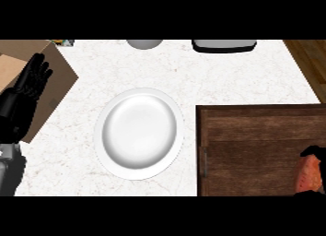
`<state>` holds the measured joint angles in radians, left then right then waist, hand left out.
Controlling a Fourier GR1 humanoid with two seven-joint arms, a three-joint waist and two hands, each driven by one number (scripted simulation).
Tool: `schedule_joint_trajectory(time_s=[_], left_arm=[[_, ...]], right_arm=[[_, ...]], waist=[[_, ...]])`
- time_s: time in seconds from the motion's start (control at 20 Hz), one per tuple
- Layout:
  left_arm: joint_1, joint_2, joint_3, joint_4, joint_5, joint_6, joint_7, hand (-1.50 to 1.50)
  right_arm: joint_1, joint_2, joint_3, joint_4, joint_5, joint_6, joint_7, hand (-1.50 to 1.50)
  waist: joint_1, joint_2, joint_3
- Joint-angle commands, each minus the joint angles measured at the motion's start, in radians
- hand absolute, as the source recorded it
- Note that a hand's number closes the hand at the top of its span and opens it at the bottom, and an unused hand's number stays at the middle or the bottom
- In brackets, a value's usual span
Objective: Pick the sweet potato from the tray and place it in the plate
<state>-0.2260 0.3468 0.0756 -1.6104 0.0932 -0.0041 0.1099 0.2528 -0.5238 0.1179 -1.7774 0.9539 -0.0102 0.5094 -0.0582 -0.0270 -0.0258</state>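
right hand (320,152): fingers curled over the sweet potato (310,176) at the tray's (254,138) right edge
left hand (31,78): fingers straight, holding nothing, far left
plate (139,132): white, beside the tray

Single head view, steeply down, counter (179,73) close

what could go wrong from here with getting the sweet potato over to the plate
1. The right hand curls over both ends of the sweet potato, at the tray's far right; held by its ends, it might tip or slip when lifted.
2. The plate lies left of the tray, so the carry crosses the tray's raised left rim, which a low path could clip.
3. The left hand rests open at the left edge, away from the plate, so little risk there.
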Motion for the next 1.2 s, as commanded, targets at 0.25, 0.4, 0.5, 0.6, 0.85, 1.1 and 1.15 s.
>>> schedule_joint_trajectory(time_s=[0.25, 0.4, 0.5, 0.6, 0.85, 1.1, 1.15], left_arm=[[-0.020, -0.031, -0.025, 0.022, -0.022, 0.005, -0.008, 0.00], [-0.039, -0.005, -0.006, 0.020, 0.013, -0.042, -0.018, 0.00], [-0.021, 0.000, 0.004, 0.010, 0.026, -0.056, -0.017, 0.00], [-0.045, -0.036, -0.035, -0.023, -0.008, -0.008, 0.033, 0.00], [-0.038, -0.035, -0.029, 0.009, -0.015, -0.029, 0.001, 0.00], [-0.054, -0.038, -0.030, -0.047, -0.016, -0.029, 0.058, 0.00], [-0.085, -0.035, -0.011, 0.013, -0.020, -0.032, 0.023, 0.00]], right_arm=[[0.320, 0.117, 0.188, -0.518, 0.178, -0.121, 0.100, 1.50], [0.266, 0.156, 0.285, -0.605, 0.205, -0.134, 0.084, 1.50], [0.237, 0.195, 0.361, -0.620, 0.228, -0.134, 0.088, 1.50], [0.197, 0.244, 0.451, -0.679, 0.282, -0.093, 0.140, 1.50], [-0.001, 0.373, 0.593, -0.638, 0.391, 0.030, 0.238, 1.50], [-0.254, 0.518, 0.659, -0.488, 0.401, 0.151, 0.379, 1.50], [-0.303, 0.519, 0.633, -0.393, 0.362, 0.078, 0.371, 1.50]], waist=[[0.015, 0.019, 0.024], [0.035, 0.022, 0.024], [0.051, 0.023, 0.025], [0.054, 0.024, 0.025], [0.066, 0.027, 0.024], [0.068, 0.028, 0.025], [0.066, 0.029, 0.025]])
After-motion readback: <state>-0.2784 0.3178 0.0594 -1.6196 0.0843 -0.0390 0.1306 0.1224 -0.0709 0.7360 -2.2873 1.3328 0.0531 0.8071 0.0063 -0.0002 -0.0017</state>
